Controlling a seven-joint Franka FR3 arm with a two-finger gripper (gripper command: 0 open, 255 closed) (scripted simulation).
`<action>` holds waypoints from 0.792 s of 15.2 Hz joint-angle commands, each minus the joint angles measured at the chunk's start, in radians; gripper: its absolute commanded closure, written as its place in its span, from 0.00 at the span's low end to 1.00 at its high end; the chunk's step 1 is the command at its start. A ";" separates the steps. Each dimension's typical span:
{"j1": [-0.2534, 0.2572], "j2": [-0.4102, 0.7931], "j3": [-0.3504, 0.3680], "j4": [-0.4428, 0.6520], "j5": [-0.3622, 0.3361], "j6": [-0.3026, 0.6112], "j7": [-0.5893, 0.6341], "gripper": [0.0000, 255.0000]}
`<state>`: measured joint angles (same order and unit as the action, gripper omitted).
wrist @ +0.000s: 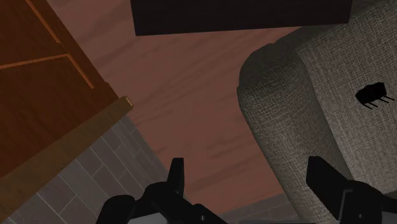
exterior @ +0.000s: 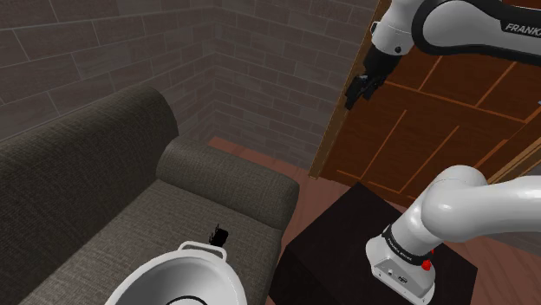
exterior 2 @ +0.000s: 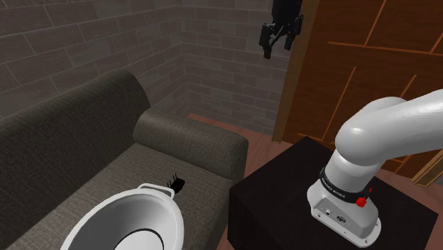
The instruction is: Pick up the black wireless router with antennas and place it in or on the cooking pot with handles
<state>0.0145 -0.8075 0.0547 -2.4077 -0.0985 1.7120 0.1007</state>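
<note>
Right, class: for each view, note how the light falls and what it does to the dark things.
Shoulder view: dim, even light; the white pot stands out, the router beside it a silhouette on the sofa. Second exterior view: soft shading on the arm, no hard shadows. Wrist view: the gripper is flat black, without glare.

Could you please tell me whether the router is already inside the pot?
Not in: the small black router lies on the sofa cushion, just outside the white pot, beside its handle.
</note>
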 commanded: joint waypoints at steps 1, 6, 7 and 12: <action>0.000 0.000 0.000 0.000 0.000 0.000 0.000 0.00; 0.037 0.026 0.054 -0.119 0.038 0.157 0.053 0.00; 0.044 0.036 0.065 -0.139 0.045 0.190 0.064 0.00; 0.080 0.111 0.127 -0.223 0.077 0.362 0.121 0.00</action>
<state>0.0854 -0.7038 0.1683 -2.6121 -0.0291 2.0418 0.2086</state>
